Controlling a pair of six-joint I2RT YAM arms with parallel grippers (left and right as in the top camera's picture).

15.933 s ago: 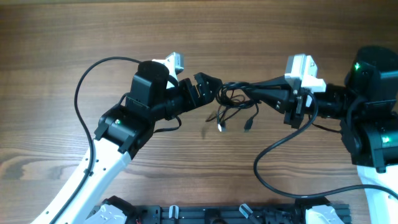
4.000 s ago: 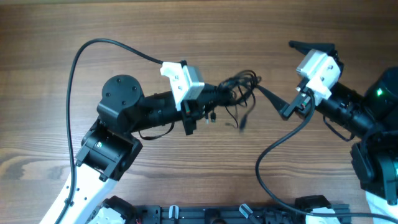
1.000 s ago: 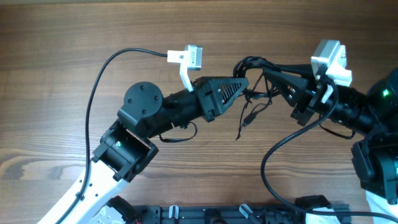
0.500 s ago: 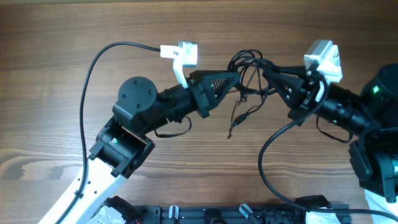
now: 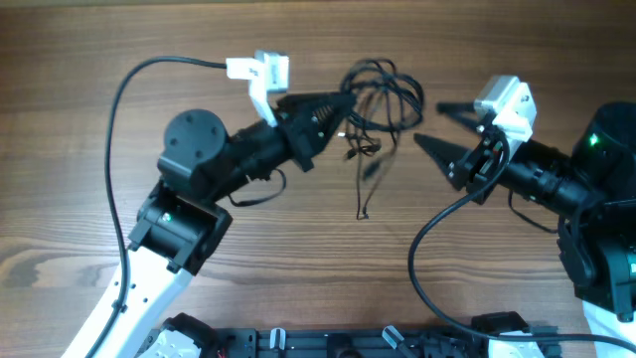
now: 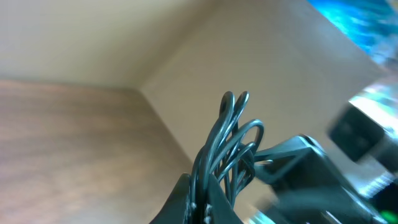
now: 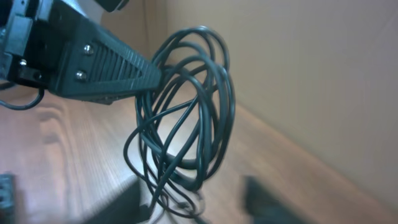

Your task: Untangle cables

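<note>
We have the bundle of thin black cables (image 5: 383,91) pinched at one edge by the left gripper (image 5: 338,107), a black ribbed two-finger claw whose jaws are clenched on several loops at once. From that gripper's tip the bundle fans outward, away from the left arm. One loose black cord tail with a small plug end (image 5: 362,194) trails off below the tip, toward the near edge of the brown wooden table (image 5: 497,40). We cannot tell whether that tail touches the wood.

The right gripper (image 5: 427,123) sits on the far side of the bundle from the left gripper, facing its tip. Its jaws are spread wide and hold nothing, and a clear gap separates them from the nearest loop.

In the right wrist view the bundle hangs off the left gripper's tip as a tall oval ring. Its long axis is upright and its broad face is turned toward the open jaws.

We judge that the coming move belongs to the right arm, the only free one. It should advance straight toward the left gripper's tip and take the rim of the ring farthest from that tip. The strands there lie close together, so we risk catching several instead of one.
</note>
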